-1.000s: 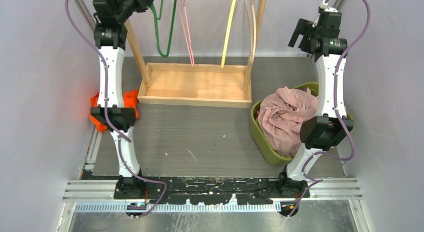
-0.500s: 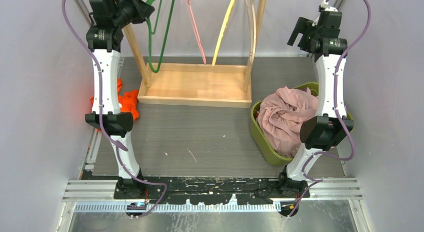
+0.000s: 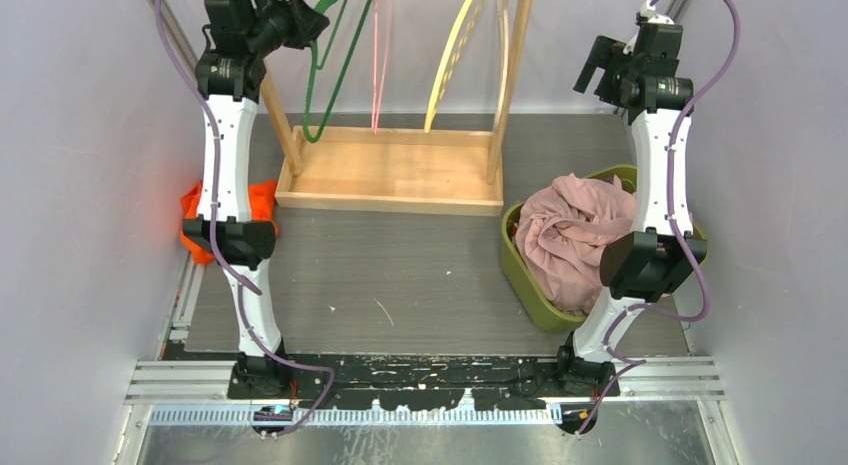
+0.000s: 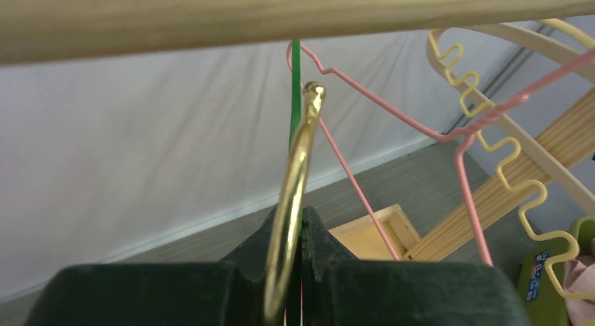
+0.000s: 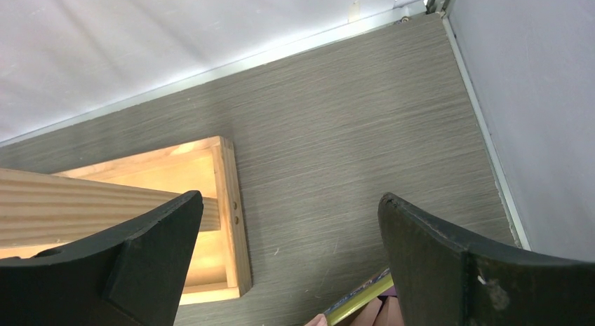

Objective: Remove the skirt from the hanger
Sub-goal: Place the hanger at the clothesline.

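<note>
Fingers (image 4: 245, 270) of the L gripper (image 4: 293, 231) are pinching narrow on the brass hook (image 4: 295, 158) of the green hanger (image 4: 295, 80). The hook tip is sitting just under the wooden rail (image 4: 281, 14), not touching it as far as the wrist view is showing. Step in hand, by my read: hanging the bare hanger back on that rail, since no cloth is showing on it. Doing it well means raising the hook's open side above the rail, carrying it across, then lowering till the rail is taking the weight before the pinch is easing. The grip is sitting low on the hook, so the hanger may be swinging; go slow, steering clear of the pink wire hanger (image 4: 393, 112) and yellow wavy hanger (image 4: 505, 179) crowding just beside on the R. Orange garment (image 3: 262, 197), prob. the skirt, is lying crumpled on the tabletop (image 3: 400, 275) at the L edge, partly hidden behind the L arm's elbow (image 3: 228, 240), well below and apart from the fingers, touching no hanger. R gripper (image 5: 288, 200) is hanging wide open, holding nothing, over the far R corner near the rack's wooden base (image 5: 224, 221). Pink cloth (image 3: 570, 235) is filling the green basket (image 3: 515, 270) on the R; could be the skirt instead, can't tell for sure.
</note>
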`<state>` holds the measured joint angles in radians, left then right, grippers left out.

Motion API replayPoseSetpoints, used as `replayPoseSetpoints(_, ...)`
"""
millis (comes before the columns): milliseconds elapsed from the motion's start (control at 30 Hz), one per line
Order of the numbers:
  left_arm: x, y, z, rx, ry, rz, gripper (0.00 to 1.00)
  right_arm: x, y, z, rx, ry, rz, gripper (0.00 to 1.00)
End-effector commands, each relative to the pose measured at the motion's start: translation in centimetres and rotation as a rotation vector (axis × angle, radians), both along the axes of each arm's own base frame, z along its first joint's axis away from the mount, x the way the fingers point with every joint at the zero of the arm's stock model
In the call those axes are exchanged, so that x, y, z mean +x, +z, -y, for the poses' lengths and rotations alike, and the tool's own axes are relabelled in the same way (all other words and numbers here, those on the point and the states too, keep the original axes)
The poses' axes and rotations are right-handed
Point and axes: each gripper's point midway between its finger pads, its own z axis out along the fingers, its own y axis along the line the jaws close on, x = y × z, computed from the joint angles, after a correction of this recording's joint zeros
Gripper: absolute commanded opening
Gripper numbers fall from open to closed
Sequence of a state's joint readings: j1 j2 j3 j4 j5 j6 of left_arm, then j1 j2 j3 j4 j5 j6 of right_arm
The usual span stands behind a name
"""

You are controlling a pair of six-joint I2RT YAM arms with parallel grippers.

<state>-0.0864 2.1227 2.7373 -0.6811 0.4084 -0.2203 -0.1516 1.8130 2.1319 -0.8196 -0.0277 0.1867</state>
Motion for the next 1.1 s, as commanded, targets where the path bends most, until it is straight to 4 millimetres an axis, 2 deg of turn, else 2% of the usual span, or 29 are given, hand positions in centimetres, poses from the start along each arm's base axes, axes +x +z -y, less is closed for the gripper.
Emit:
replayPoseSetpoints(0, -1.2, 6.9, 1.7, 0.022, -0.118, 0.300, 0.04, -0.3, 2.6, -0.1, -0.029, 0.010, 0.080, 1.00)
replayPoseSetpoints(67, -1.1, 7.0, 2.0, 0.028, -0.134, 0.316, 0.03, -0.4, 2.5, 0.0, -0.039, 0.007, 0.075, 1.00)
replayPoseSetpoints(300, -0.7, 4.8, 2.6, 0.075, -0.206, 0.290, 0.01, 0.0, 2.3, 0.2, -0.046, 0.004, 0.069, 1.00)
replayPoseSetpoints(433, 0.5, 4.7, 1.6, 0.057, -0.176, 0.299, 0.01, 0.3, 2.4, 0.2, -0.044, 0.004, 0.071, 1.00)
replayPoseSetpoints(667, 0.0, 7.5, 1.5, 0.008, -0.171, 0.376, 0.01, 0.7, 2.4, 0.4, -0.046, -0.001, 0.070, 1.00)
replayPoseSetpoints(933, -3.6, 10.8, 1.9, 0.008, -0.217, 0.442, 0.00, 1.1, 1.9, 0.2, -0.028, -0.001, 0.064, 1.00)
replayPoseSetpoints(967, -3.6, 10.6, 1.9, 0.010, -0.217, 0.435, 0.01, 1.2, 1.8, 0.2, -0.024, -0.002, 0.062, 1.00)
replayPoseSetpoints(1067, -4.0, 12.1, 1.3, 0.009, -0.177, 0.481, 0.01, 1.5, 1.7, 0.0, -0.006, 0.001, 0.066, 1.00)
